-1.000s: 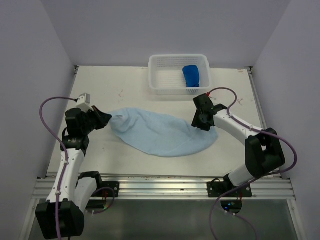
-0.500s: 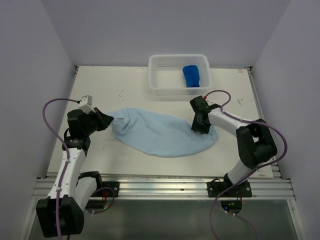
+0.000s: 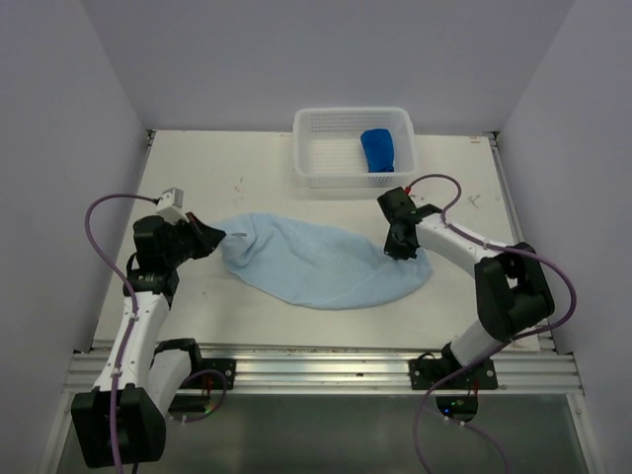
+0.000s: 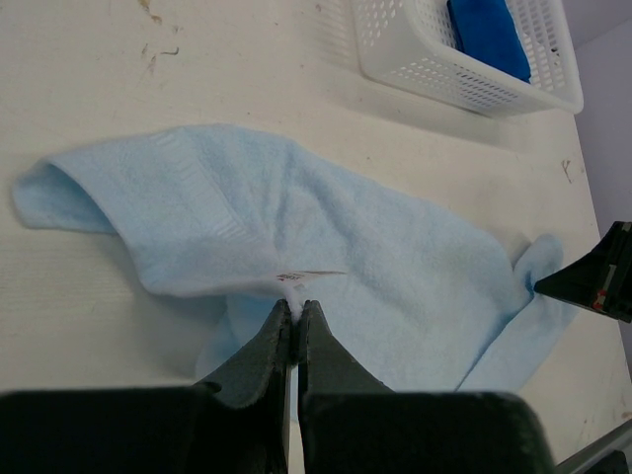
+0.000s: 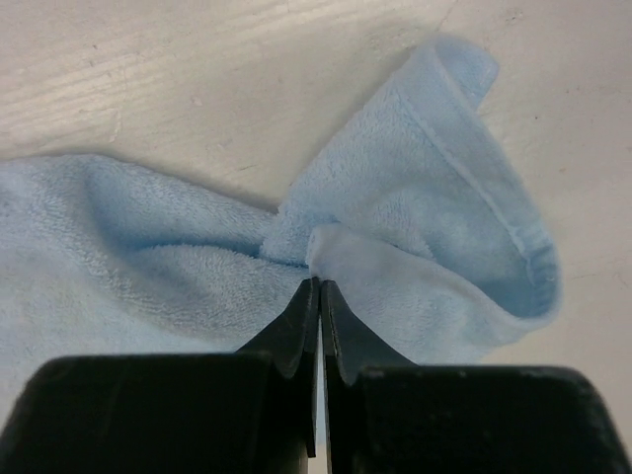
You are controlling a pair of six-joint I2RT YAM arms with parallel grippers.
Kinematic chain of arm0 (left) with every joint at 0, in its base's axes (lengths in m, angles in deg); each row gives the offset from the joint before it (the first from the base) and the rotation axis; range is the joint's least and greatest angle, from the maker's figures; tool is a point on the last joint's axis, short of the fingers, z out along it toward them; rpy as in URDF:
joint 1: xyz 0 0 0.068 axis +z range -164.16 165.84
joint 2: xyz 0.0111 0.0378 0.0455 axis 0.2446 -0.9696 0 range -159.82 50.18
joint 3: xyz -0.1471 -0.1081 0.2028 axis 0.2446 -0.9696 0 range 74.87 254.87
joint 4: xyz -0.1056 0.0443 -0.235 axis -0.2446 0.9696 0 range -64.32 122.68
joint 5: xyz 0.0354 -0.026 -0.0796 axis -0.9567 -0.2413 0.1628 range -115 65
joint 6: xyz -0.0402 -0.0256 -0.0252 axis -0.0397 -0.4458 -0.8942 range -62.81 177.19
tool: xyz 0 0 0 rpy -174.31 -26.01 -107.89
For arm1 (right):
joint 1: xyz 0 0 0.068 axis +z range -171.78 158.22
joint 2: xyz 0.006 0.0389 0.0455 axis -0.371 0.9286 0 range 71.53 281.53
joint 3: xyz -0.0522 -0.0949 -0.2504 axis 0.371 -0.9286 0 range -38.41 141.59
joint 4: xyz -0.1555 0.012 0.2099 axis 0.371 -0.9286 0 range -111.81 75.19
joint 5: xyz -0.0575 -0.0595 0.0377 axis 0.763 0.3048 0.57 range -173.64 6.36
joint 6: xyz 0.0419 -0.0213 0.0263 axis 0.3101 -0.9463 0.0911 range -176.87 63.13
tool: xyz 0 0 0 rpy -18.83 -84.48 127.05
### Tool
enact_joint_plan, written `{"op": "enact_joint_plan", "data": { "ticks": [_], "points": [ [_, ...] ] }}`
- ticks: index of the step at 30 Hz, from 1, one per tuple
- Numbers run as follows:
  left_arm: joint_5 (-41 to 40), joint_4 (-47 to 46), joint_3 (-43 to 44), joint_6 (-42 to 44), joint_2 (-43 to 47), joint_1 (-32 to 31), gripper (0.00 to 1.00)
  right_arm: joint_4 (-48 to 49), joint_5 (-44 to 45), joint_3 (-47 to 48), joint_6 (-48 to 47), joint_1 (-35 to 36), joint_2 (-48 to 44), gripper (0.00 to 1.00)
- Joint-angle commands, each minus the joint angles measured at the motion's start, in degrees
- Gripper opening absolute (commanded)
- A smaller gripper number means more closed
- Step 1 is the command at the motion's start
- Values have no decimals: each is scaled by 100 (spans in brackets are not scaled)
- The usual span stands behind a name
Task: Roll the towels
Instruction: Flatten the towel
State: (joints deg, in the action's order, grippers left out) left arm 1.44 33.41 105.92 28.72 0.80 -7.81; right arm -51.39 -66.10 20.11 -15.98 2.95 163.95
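The left gripper (image 3: pixel 213 237) is clamped on the pale sky-blue terry-cloth towel (image 3: pixel 316 262) at its left end, the right gripper (image 3: pixel 400 248) pinching its right end.

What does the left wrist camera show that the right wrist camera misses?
Only the left wrist view: the basket with the dark towel in it, and the left gripper pinching one end of the pale towel. Only the right wrist view: a close look at the right gripper, shut on a fold at the other end; the left view catches just its tip. Both: the pale towel lying on the table.
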Motion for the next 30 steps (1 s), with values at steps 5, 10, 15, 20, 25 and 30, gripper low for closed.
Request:
{"op": "enact_joint_plan", "data": {
  "ticks": [5, 10, 15, 20, 25, 30],
  "points": [
    [81, -166, 147, -18, 52, 42, 0, -341, 346, 300, -19, 14, -672, 0],
    [-138, -8, 586, -71, -106, 42, 0, -621, 557, 528, -89, -21, -1094, 0],
    [-192, 1, 1254, -535, -475, 129, 0, -833, 506, 1029, -212, -607, -1586, 0],
    [-138, -298, 1929, -1143, -879, 393, 0, -877, -355, 1783, -370, -1645, -1684, 0],
    [-419, -429, 2520, -1696, -1187, 507, 0, -1061, -1164, 2786, -301, -2385, -1350, 0],
    [-481, -448, 3108, -2258, -1240, 639, 0, -1211, -1350, 3850, -46, -2647, -1191, 0]
  ]
}}
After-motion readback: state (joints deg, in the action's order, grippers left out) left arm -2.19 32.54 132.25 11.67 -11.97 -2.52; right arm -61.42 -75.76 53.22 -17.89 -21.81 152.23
